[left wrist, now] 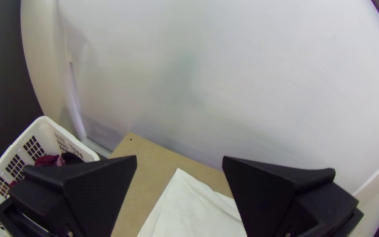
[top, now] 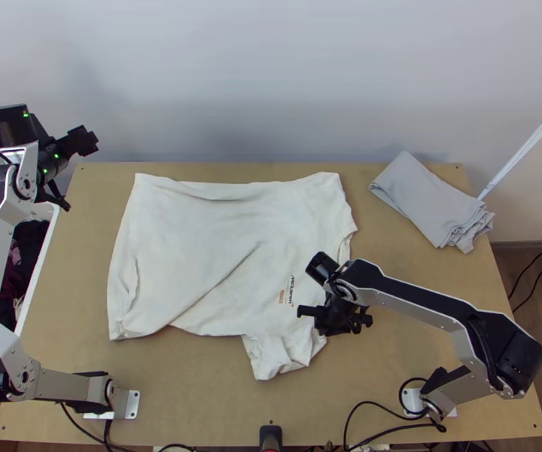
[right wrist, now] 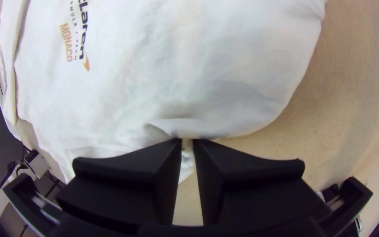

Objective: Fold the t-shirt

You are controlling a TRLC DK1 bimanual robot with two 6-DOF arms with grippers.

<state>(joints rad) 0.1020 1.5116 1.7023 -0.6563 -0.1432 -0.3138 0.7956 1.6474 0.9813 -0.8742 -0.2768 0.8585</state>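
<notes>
The white t-shirt lay spread across the wooden table, a diagonal crease over it and a rumpled part toward the near edge. The right gripper was clamped on its edge near the print. The left gripper, fingers wide apart, hung by the far left corner, near the laundry basket. A folded grey cloth lay far right.
</notes>
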